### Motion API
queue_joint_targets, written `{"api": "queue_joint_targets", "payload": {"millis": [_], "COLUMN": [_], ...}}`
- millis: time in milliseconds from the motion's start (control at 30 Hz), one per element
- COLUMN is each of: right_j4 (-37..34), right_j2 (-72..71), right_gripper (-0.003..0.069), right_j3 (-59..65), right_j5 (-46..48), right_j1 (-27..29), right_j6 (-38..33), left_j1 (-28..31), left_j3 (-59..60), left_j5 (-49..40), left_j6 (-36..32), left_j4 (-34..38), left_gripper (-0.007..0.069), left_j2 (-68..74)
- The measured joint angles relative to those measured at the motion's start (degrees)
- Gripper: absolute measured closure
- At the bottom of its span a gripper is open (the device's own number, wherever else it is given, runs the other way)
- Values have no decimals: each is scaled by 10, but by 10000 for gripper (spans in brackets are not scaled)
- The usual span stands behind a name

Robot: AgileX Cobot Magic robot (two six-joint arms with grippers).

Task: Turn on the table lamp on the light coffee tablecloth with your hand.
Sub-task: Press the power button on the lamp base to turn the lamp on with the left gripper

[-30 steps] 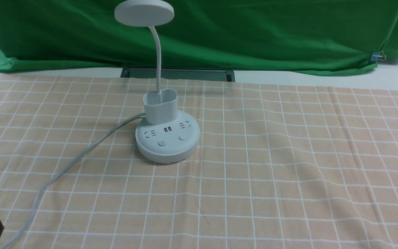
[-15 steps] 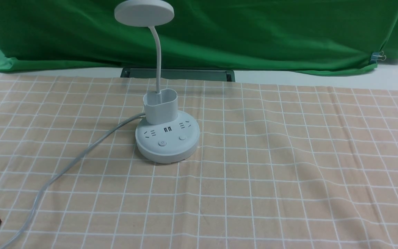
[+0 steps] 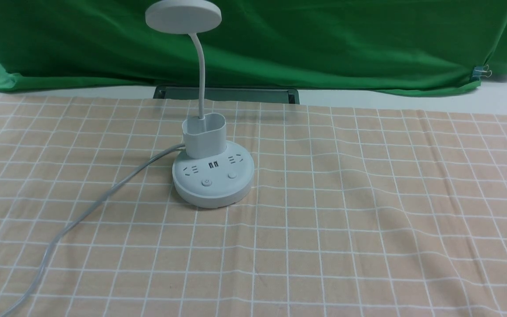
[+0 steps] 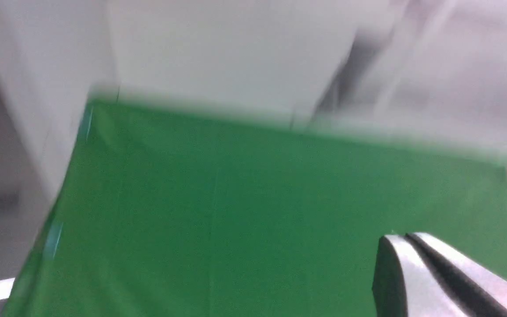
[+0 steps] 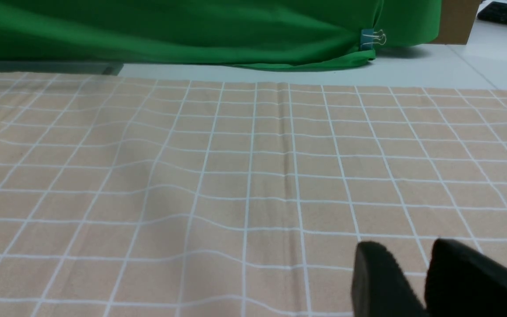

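The white table lamp [image 3: 213, 178] stands on the light coffee tablecloth [image 3: 368, 198], left of the middle in the front view. Its disc head [image 3: 183, 16] sits high on the thin gooseneck, unlit. The power button [image 3: 207, 182] faces me on the round base. Neither arm shows in the front view. In the blurred left wrist view my left gripper [image 4: 405, 235] is shut, fingers pressed together against the green cloth. In the right wrist view my right gripper [image 5: 407, 246] hovers low over the tablecloth [image 5: 236, 167], open, with nothing between its fingers.
The lamp's pale grey cord [image 3: 86, 211] runs from the base to the near left corner. A green backdrop [image 3: 324, 39] hangs behind, held by a binder clip [image 3: 481, 71]. A dark slot [image 3: 226, 93] lies at the table's far edge.
The black gripper tip at the front view's lower left corner has slid out of the picture. The lamp has not moved.
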State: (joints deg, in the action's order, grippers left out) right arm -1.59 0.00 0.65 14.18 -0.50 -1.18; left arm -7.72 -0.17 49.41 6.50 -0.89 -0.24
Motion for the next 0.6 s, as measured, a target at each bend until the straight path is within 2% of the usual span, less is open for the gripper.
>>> {"api": "queue_joint_targets", "payload": {"millis": [33,133,167,200,233,333,367,433,500,600], "right_j4": [0,0,0,0,0,0,0,0,0,0], "right_j2": [0,0,0,0,0,0,0,0,0,0], "right_gripper": [422,422,422,422,422,422,422,422,422,422], "right_j3": [0,0,0,0,0,0,0,0,0,0], "right_j5": [0,0,1,1,0,0,0,0,0,0], "right_j1": [0,0,0,0,0,0,0,0,0,0], "right_j6": [0,0,0,0,0,0,0,0,0,0], "left_j1": [0,0,0,0,0,0,0,0,0,0], "left_j3": [-10,-104,-157,-175,-246,-346,-351,-391,-393,-393], "left_j5": [-4,-113,-184,-197,-313,-482,-494,-611,-664,-745], "left_j6": [9,25,24,24,23,14,14,12,12,-17], "left_j4": [0,-6,-9,-9,-11,-12,-12,-10,4,73], "left_gripper": [623,623,623,623,623,623,623,623,623,623], "left_j2": [-1,2,12,17,48,132,132,223,283,382]}}
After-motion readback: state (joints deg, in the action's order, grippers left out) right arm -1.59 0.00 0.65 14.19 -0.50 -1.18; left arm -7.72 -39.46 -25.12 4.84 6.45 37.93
